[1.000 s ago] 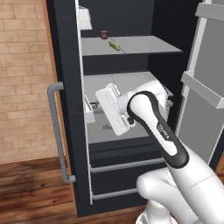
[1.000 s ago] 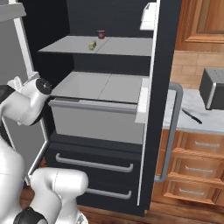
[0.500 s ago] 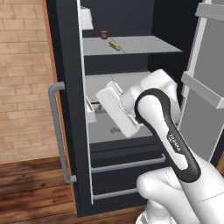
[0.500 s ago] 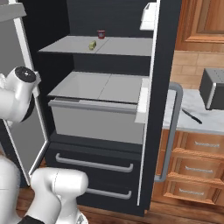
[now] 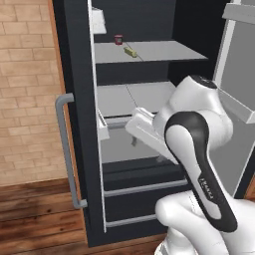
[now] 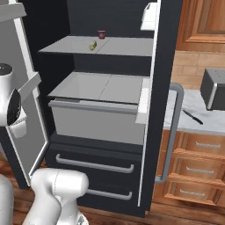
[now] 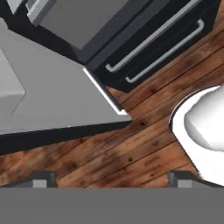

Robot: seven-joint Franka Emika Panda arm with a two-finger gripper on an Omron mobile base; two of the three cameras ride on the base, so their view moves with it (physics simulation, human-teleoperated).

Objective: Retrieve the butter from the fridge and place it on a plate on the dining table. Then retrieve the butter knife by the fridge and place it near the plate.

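The fridge (image 5: 74, 99) stands open in front of me, one black door with its long grey bar handle (image 5: 67, 149) swung out on the left in the left base view, grey shelves showing inside. On the upper shelf (image 5: 149, 50) lies the butter (image 5: 130, 52), a small pale yellow stick, just beside a little red-lidded jar (image 5: 118, 39) that sits behind it. From the other side, the same butter (image 6: 92, 45) lies toward the front of that shelf with the jar (image 6: 101, 34) near it.

To my eye this is the first step: fetching the butter, which nothing has touched. The arm is bent low in front of the crisper drawer (image 6: 96, 121), well below the butter's shelf. The next move, I would say, calls for the hand to lift and turn toward the upper shelf, then reach in over the butter without knocking the jar.

The gripper (image 7: 112, 177) has its two dark tips spread as wide as they go, holding nothing and touching nothing. Its camera looks down past the open door's edge and the lower drawers at the wooden floor (image 7: 109, 148).

Further right, beyond the fridge, the butter knife (image 6: 192, 116) lies dark and slim on the small marble counter (image 6: 193, 110) over wooden drawers, near a toaster (image 6: 214, 89). That part waits for later.
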